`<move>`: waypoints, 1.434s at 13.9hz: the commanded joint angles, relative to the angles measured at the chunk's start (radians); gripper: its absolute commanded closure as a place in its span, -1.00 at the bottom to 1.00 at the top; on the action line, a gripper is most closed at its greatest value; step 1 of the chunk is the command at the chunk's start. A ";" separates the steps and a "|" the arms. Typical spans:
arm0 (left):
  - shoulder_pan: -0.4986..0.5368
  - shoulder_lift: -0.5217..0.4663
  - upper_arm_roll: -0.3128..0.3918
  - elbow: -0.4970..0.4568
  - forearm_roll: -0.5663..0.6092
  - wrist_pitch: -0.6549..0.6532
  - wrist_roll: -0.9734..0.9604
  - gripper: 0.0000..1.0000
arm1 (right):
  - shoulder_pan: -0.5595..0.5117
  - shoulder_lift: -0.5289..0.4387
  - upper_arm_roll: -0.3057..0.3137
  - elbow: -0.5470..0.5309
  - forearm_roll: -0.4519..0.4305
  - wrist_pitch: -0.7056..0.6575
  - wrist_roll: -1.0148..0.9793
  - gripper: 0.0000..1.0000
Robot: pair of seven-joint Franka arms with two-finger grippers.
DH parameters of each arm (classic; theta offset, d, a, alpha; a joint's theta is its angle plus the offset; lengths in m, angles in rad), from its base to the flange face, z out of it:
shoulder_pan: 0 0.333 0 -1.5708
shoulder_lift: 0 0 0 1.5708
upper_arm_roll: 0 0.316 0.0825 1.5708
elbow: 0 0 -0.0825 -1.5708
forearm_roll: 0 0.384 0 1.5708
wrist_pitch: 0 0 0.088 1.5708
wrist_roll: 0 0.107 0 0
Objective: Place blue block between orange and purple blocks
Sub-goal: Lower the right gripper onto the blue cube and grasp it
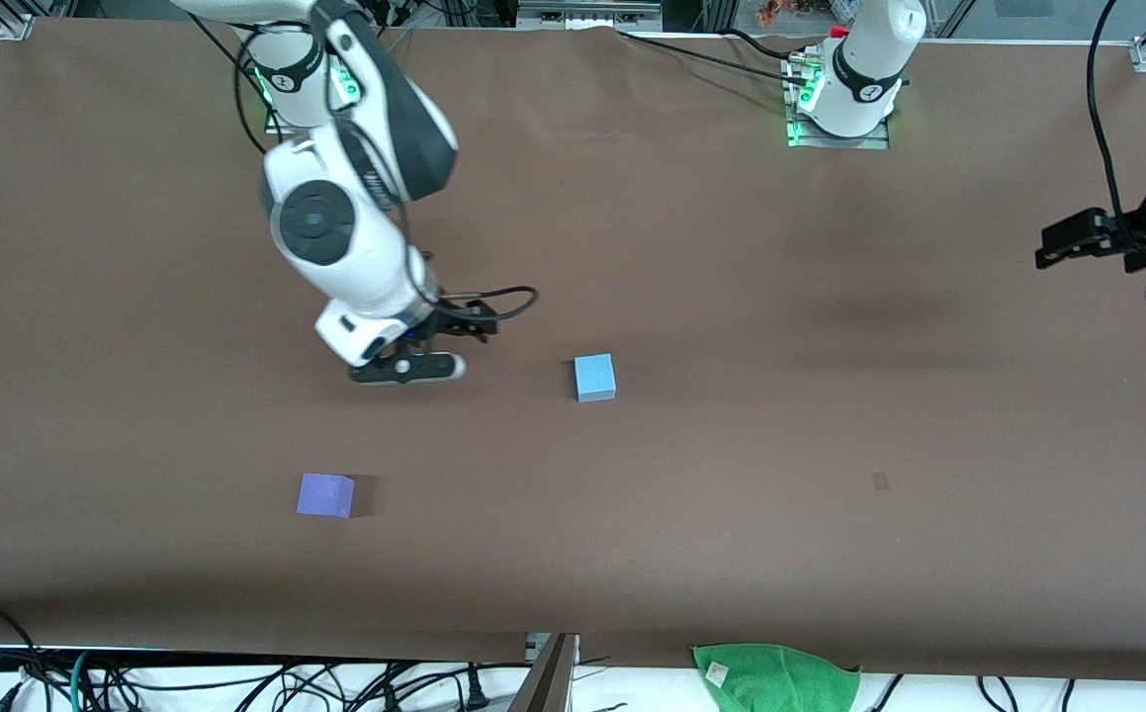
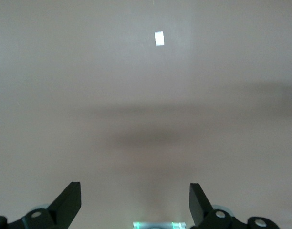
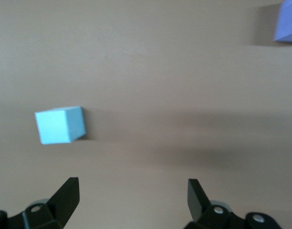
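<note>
The blue block (image 1: 594, 377) sits flat mid-table, a cube with no long axis, its edges nearly square to the table's; the purple block (image 1: 325, 494) lies nearer the camera. The right gripper (image 1: 412, 364) hovers beside the blue block, fingers spread wide and empty, while the left gripper (image 1: 1077, 240) waits, also wide open, over its end of the table

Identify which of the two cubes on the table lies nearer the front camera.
The purple block: it sits lower in the front view than the blue block, which lies farther from that camera.

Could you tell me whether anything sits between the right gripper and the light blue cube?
Nothing visible does. The open right gripper hangs over bare brown table beside the light blue matte cube; the violet-purple cube lies nearer the camera, off that line.
</note>
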State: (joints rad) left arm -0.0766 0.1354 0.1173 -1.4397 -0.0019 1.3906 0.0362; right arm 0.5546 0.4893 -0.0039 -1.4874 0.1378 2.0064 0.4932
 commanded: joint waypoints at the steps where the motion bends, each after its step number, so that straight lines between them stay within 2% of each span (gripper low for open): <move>1: -0.014 -0.028 -0.001 -0.031 -0.013 -0.019 -0.065 -1.00 | 0.082 0.128 -0.007 0.136 0.008 0.050 0.181 -1.00; 4: -0.008 -0.019 -0.001 -0.033 -0.013 -0.022 -0.064 -1.00 | 0.160 0.297 -0.008 0.229 0.005 0.257 0.321 -1.00; 7: -0.008 0.001 -0.002 -0.018 -0.013 -0.025 -0.064 -1.00 | 0.226 0.405 -0.022 0.237 -0.021 0.402 0.346 -1.00; 11: -0.006 0.001 -0.004 -0.018 -0.013 -0.025 -0.065 -1.00 | 0.248 0.429 -0.028 0.237 -0.043 0.407 0.346 -1.00; 14: -0.009 0.003 -0.004 -0.018 -0.013 -0.024 -0.067 -1.00 | 0.268 0.442 -0.028 0.230 -0.139 0.400 0.343 -1.00; 15: -0.009 0.003 -0.004 -0.018 -0.013 -0.024 -0.067 -1.00 | 0.268 0.442 -0.028 0.229 -0.147 0.397 0.341 -0.96; 16: -0.009 0.003 -0.004 -0.018 -0.013 -0.024 -0.067 -1.00 | 0.268 0.442 -0.027 0.228 -0.149 0.397 0.341 -0.76; 20: -0.011 0.003 -0.004 -0.018 -0.013 -0.024 -0.065 -1.00 | 0.265 0.442 -0.028 0.226 -0.173 0.397 0.329 0.33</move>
State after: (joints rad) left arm -0.0857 0.1411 0.1142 -1.4580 -0.0019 1.3733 -0.0187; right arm 0.8139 0.9233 -0.0230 -1.2799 -0.0048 2.4181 0.8216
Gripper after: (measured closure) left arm 0.000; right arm 0.396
